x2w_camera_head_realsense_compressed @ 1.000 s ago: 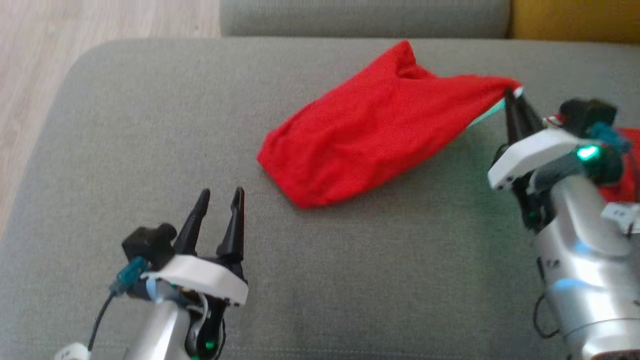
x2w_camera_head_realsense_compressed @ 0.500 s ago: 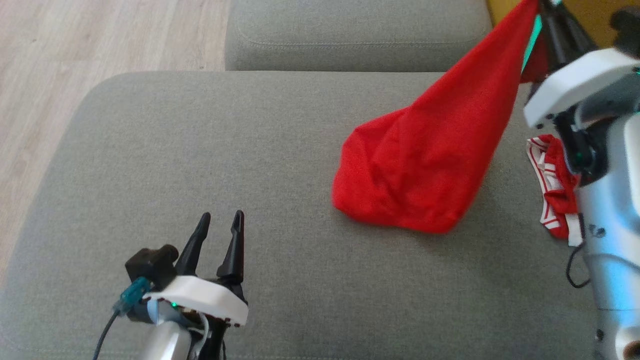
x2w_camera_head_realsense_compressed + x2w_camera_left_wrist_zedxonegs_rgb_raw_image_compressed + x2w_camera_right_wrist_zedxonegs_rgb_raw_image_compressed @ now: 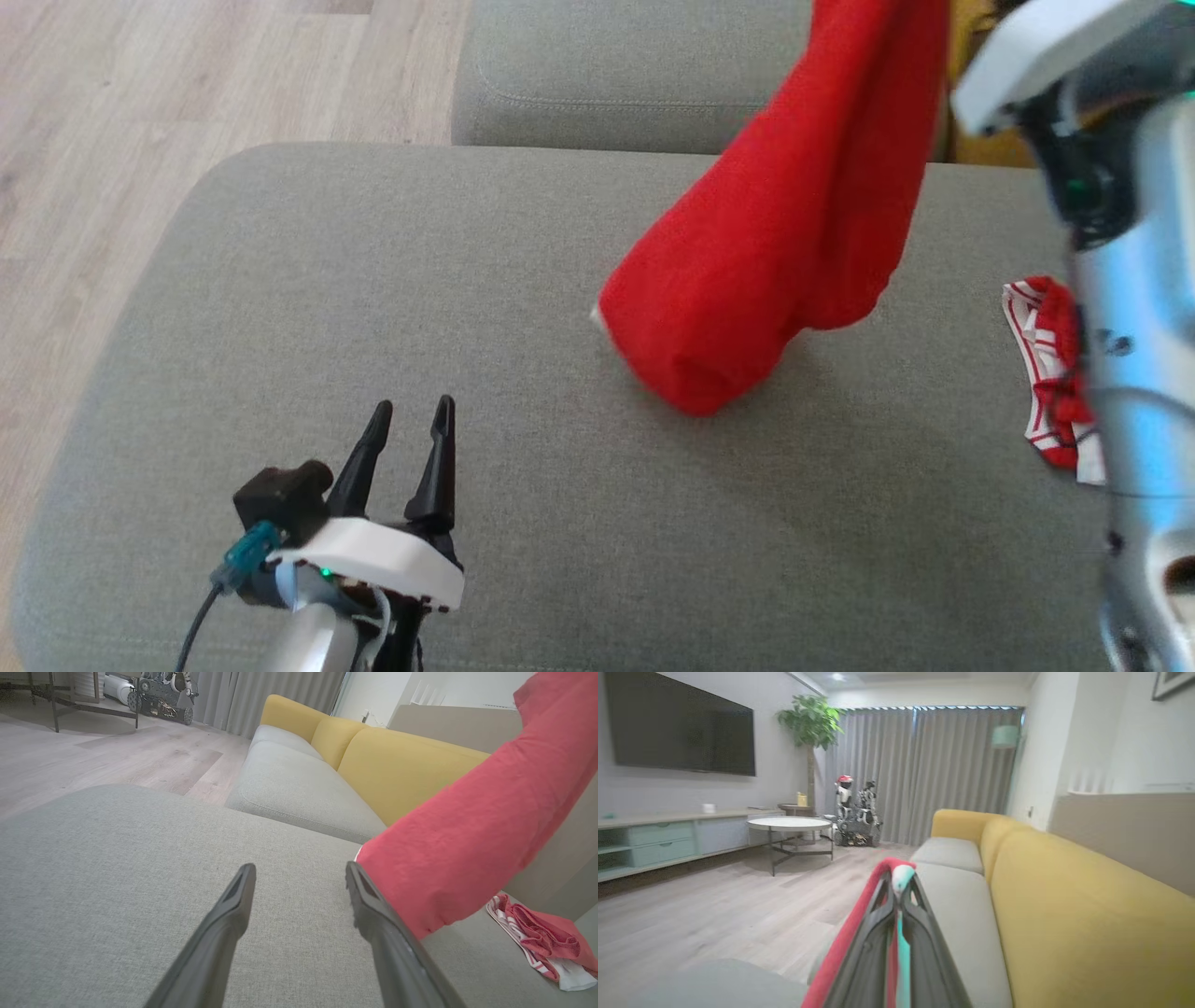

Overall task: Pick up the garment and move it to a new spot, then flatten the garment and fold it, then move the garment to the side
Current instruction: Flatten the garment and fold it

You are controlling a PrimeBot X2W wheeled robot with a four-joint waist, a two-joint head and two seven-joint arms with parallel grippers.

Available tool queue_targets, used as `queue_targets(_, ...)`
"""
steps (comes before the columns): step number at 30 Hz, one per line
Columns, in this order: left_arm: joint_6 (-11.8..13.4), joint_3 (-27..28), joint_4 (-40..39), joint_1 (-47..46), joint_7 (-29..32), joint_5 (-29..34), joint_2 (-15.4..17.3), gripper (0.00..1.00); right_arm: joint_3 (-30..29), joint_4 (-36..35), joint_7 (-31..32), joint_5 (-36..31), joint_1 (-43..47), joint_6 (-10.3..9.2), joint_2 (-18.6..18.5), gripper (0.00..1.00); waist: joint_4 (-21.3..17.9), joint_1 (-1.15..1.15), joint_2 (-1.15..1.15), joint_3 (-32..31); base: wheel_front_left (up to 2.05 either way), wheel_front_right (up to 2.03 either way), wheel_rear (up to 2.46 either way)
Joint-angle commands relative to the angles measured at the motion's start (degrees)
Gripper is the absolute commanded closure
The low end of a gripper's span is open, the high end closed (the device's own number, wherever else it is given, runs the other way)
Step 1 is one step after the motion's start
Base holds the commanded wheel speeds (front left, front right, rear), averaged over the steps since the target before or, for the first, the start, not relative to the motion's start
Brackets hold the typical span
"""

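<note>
Red cloth garment (image 3: 775, 243) is clamped by one corner in the right tool (image 3: 899, 882), its dark fingers pressed together on red fabric and a teal strip. The garment is hung high over the far right part of the grey fabric sofa cushion (image 3: 373, 308). Its long axis runs steeply from the clamp down toward the cushion's middle. The lower end is seen at or just above the cushion; contact cannot be told.

Left tool (image 3: 411, 415) is held empty, fingers apart, over the cushion's near left part. The garment's lower end lies ahead and to its right, well apart, so the right arm is judged the carrier.

Red-and-white striped cloth (image 3: 1041, 373) is noted at the cushion's right edge.

Against a second ago: the garment was stretched low along the cushion and is now lifted and bunched. The striped cloth, then mostly hidden, is uncovered. The left tool is unchanged. The head view itself has shifted.
</note>
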Motion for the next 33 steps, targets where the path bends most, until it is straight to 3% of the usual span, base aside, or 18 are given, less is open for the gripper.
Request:
queue_targets(1,0.23,2.34,-2.15,-1.42,-0.69,0.04,0.33,0.00,-1.75,0.04,-0.11,-0.29,-2.90,-0.05,-0.91,1.00,-0.08,0.00,0.00,0.03,0.00,0.00,0.00)
queue_targets(4,0.05,2.71,-2.12,-1.16,-0.69,0.43,0.33,0.00,-4.52,3.62,-1.26,-1.88,-4.62,-0.05,-3.40,1.00,-0.19,0.00,0.00,0.02,0.00,0.00,0.00)
queue_targets(14,0.09,1.89,-2.15,-1.36,-0.69,-0.06,0.33,0.00,-3.80,9.79,-4.01,-6.44,-9.60,-0.05,-4.38,1.00,0.30,0.00,0.00,0.12,0.00,0.00,0.00)
queue_targets(23,0.29,1.58,-2.07,-1.08,-0.69,-0.50,0.33,0.00,2.94,14.20,-5.64,-4.97,-13.06,-0.05,1.58,1.00,1.85,0.00,0.00,-0.04,0.00,0.00,0.00)
queue_targets(28,0.30,1.43,-1.99,-1.13,-0.69,-0.53,0.33,0.00,6.32,15.44,-7.40,0.46,-15.50,-0.05,5.25,1.00,3.10,0.00,0.00,-0.06,0.00,0.00,0.00)
queue_targets(33,0.29,1.50,-2.08,-0.93,-0.69,-0.43,0.33,0.00,2.44,16.75,-10.98,4.24,-18.18,-0.05,6.19,1.00,3.92,0.00,0.00,0.28,0.00,0.00,0.00)
